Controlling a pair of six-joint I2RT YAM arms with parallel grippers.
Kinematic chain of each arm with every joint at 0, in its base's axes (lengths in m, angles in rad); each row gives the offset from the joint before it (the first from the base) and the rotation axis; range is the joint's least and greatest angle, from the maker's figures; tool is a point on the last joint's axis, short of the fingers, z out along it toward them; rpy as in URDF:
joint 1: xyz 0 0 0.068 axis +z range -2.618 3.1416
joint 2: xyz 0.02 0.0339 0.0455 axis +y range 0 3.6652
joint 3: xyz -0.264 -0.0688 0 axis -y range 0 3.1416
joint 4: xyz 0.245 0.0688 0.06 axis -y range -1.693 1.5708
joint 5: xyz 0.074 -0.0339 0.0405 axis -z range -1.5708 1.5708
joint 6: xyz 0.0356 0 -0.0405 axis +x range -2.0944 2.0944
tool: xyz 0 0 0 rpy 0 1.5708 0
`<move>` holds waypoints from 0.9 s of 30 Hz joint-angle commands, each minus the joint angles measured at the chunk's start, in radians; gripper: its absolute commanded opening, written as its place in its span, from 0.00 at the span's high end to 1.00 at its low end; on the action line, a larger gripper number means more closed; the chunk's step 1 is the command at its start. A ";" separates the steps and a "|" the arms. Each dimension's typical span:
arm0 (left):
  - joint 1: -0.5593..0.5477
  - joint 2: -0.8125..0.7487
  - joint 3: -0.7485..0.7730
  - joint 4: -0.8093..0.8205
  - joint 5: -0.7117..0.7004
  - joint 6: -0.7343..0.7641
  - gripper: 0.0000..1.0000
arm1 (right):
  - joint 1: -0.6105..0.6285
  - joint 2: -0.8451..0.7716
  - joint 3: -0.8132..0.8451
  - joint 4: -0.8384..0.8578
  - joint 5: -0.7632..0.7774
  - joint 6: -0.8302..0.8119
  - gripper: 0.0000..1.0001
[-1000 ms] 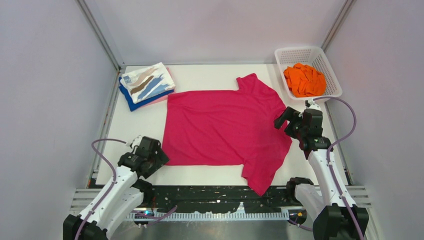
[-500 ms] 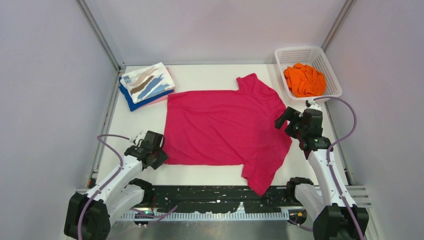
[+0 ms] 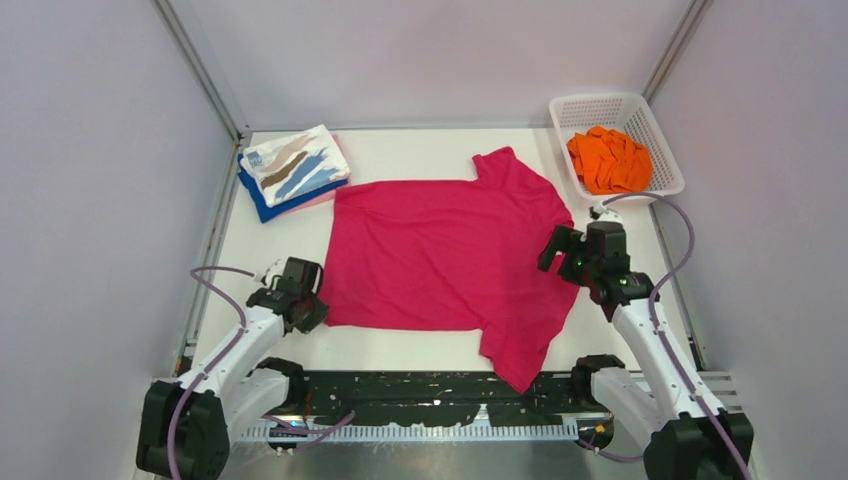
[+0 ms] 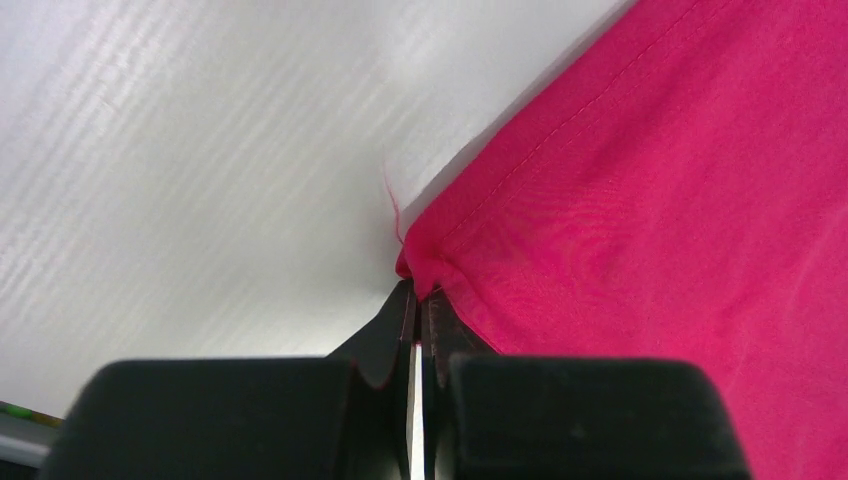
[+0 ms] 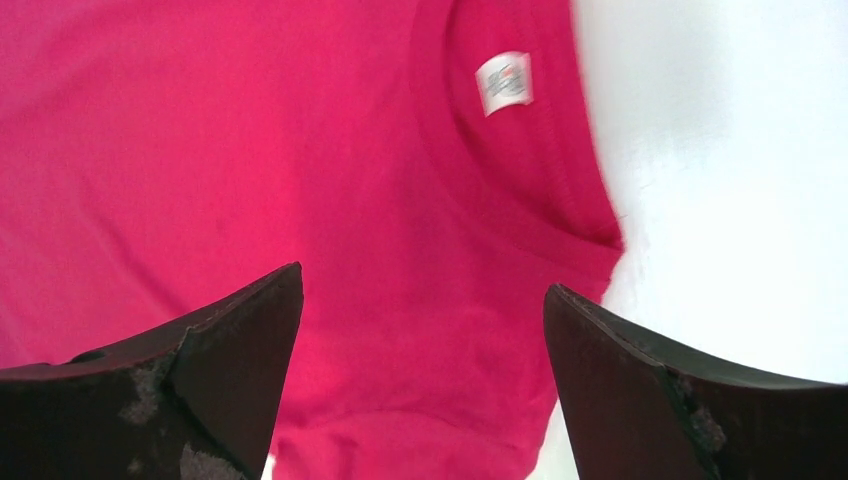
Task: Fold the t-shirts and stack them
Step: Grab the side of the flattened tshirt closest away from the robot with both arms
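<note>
The magenta t-shirt (image 3: 440, 250) lies spread flat mid-table, neck toward the right, one sleeve trailing to the near edge. My left gripper (image 3: 312, 306) sits at its near-left hem corner. In the left wrist view the gripper (image 4: 418, 296) is shut, with that corner (image 4: 418, 262) pinched between the tips. My right gripper (image 3: 556, 254) hovers open over the collar side. In the right wrist view its fingers (image 5: 420, 285) spread wide above the magenta cloth (image 5: 250, 150), with the white neck label (image 5: 503, 83) ahead of them. Nothing is between them.
A folded stack (image 3: 294, 170) sits at the back left: a white streaked shirt on top, blue and pale pink beneath. The white lattice basket (image 3: 597, 101) at the back right holds the orange shirt (image 3: 608, 160). Black arm bases line the near edge.
My left gripper slid in to the hem corner and closed on it. My right gripper moved left, over the shirt's collar edge, staying open.
</note>
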 commanded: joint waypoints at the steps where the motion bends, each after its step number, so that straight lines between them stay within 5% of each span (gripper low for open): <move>1: 0.032 -0.016 0.033 -0.005 -0.034 0.062 1.00 | 0.248 0.017 0.078 -0.159 0.152 0.020 0.02; 13: 0.032 -0.059 0.016 0.007 0.011 0.098 1.00 | 0.933 0.126 0.187 -0.568 0.116 0.113 0.16; 20: 0.032 -0.081 0.007 0.005 0.033 0.105 1.00 | 1.088 0.167 0.045 -0.479 -0.053 0.201 0.27; 27: 0.032 -0.074 0.005 0.011 0.046 0.111 1.00 | 1.122 0.322 0.022 -0.357 0.025 0.218 0.35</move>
